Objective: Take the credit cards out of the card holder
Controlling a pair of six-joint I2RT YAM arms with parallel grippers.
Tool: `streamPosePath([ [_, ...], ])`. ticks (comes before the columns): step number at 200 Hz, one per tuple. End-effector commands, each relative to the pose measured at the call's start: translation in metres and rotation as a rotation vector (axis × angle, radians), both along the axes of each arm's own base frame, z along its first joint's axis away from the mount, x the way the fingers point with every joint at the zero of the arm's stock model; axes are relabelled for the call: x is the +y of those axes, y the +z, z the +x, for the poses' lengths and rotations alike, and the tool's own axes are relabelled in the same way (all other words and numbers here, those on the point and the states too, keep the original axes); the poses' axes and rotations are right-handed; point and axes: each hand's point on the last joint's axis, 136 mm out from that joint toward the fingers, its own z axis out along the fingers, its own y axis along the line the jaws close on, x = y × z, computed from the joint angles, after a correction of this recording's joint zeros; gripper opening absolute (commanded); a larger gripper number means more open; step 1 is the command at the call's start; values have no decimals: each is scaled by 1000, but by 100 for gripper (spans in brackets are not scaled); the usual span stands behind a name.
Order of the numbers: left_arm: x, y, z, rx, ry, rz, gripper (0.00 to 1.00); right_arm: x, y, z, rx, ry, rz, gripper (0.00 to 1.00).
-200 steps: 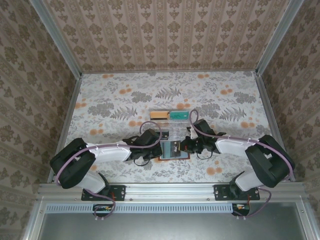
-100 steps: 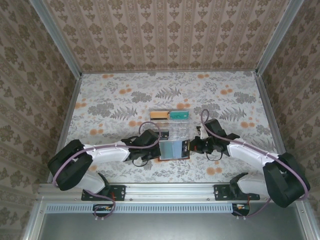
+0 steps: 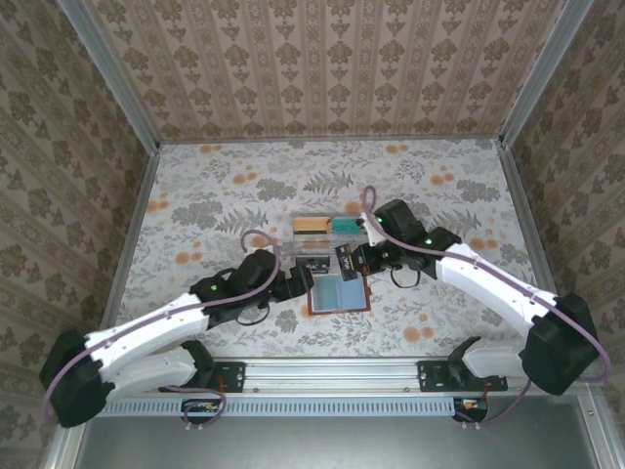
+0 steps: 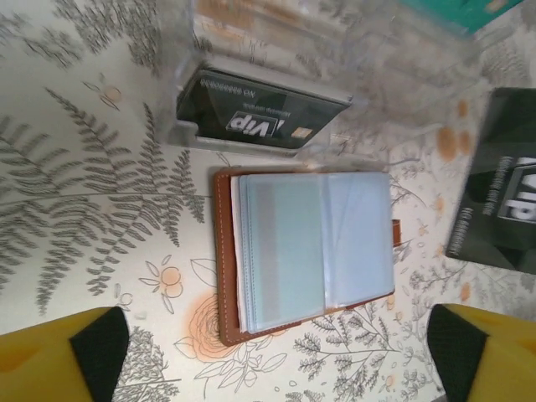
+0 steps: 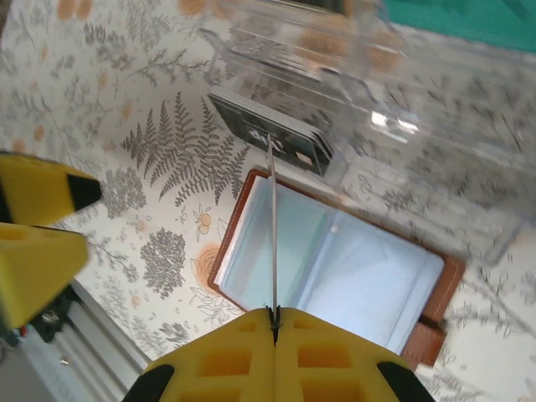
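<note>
One black card [image 5: 270,219] sits clenched edge-on in my right claw [image 5: 274,313], pointing at the tray [image 5: 419,142] just beyond the open holder [image 4: 223,251] on the tabletop [image 4: 100,167]. My left claw [image 4: 276,352] hangs released over the holder; its pockets [image 4: 285,251] look empty.

The bench [image 3: 215,205] is white with grey ferns and orange flowers, and the walls [image 3: 322,68] are tan with brown flower stripes. The card holder [image 3: 340,293] is reddish-brown with pale blue pockets; at its eleven o'clock lies an orange card [image 3: 311,225], at twelve o'clock a teal card [image 3: 350,223], and the black card [image 4: 501,209] has white letters. The left hand [image 4: 278,352] and right hand [image 5: 274,331] are yellow with black pads.
</note>
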Motion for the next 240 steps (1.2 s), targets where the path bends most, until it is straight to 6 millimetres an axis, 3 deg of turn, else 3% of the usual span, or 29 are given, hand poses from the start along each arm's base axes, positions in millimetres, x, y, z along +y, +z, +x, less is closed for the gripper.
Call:
streamPosePath([
  [1,32,-9,-6,-9,63,54,100,4,-4,-2,-92,180,-170,0],
  [43,56,-10,-19,-23,113,-3,100,34,-10,7,-255,488,-373,0],
  [123,86,-12,-33,-36,162,-16,100,61,-26,20,-507,858,-702,0],
  [180,91,-13,-36,-40,177,-29,100,71,-35,33,-594,958,-842,0],
  [240,92,-16,-37,-31,175,-25,100,79,-47,39,-584,974,-858,0],
])
